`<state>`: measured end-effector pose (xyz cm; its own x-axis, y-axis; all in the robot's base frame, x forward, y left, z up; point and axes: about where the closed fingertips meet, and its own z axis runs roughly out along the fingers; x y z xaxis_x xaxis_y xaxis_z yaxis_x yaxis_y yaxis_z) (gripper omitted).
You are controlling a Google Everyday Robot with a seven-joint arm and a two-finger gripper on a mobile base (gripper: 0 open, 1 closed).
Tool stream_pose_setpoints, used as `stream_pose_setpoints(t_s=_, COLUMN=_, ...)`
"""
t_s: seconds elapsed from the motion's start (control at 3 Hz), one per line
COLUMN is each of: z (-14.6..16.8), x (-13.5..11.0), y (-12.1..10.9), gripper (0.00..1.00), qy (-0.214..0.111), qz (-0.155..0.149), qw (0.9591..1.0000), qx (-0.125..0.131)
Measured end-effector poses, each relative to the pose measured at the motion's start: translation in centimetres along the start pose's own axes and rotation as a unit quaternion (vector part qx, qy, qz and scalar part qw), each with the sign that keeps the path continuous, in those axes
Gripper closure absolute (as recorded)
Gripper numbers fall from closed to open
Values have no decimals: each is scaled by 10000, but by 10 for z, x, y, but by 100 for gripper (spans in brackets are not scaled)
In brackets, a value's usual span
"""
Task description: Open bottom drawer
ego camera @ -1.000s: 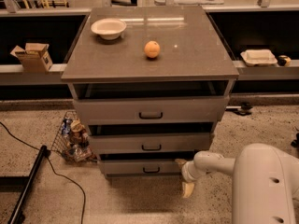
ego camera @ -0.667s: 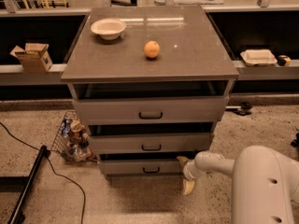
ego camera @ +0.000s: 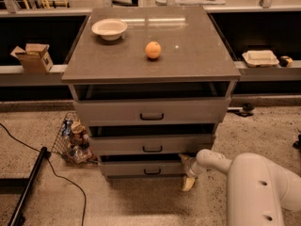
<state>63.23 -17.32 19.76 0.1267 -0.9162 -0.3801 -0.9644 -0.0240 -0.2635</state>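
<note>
End effector marginally nearer flat grey bottom drawer, right corner

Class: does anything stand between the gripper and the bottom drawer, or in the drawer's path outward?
Nothing visible does. The gripper sits at the bottom drawer's right end, and the floor before the drawer is bare; the basket stands off to its left.
</note>
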Motion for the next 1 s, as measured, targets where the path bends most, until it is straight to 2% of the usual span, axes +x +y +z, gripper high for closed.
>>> stream_pose_setpoints(t_s=0.67, z=31, x=18, y=-25, gripper=0, qy=-105, qz=292, qw=9994, qx=-144)
stream_pose_setpoints(t_s=1.0, z=40, x=23, y=-29, gripper=18, qy=-146, qz=534, qw=9979, qx=-336)
